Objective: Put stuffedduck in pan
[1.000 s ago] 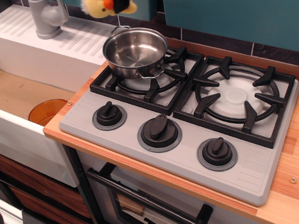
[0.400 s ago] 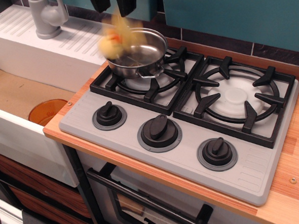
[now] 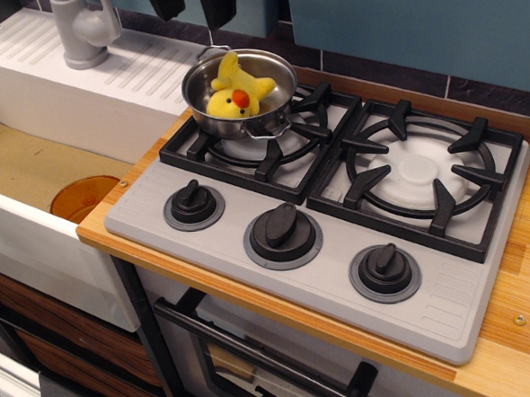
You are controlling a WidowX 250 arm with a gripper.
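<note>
The yellow stuffedduck point(image 3: 233, 94) with its orange beak lies inside the pan point(image 3: 269, 115), a shiny steel pot standing on the back left burner grate of the stove. My gripper point(image 3: 192, 3) is at the top edge of the view, straight above the pan's far rim and well clear of the duck. Its two black fingers point(image 3: 217, 3) stand apart with nothing between them. The rest of the arm is out of view.
A grey faucet point(image 3: 84, 30) stands on the white sink deck at the back left. An orange disc point(image 3: 83, 198) lies in the sink basin. Three black knobs point(image 3: 283, 232) line the stove front. The right burner grate point(image 3: 421, 175) is bare.
The gripper held the duck above the pan, then opened; the duck fell and now rests inside the pan. The gripper has stayed at about the same height at the top edge.
</note>
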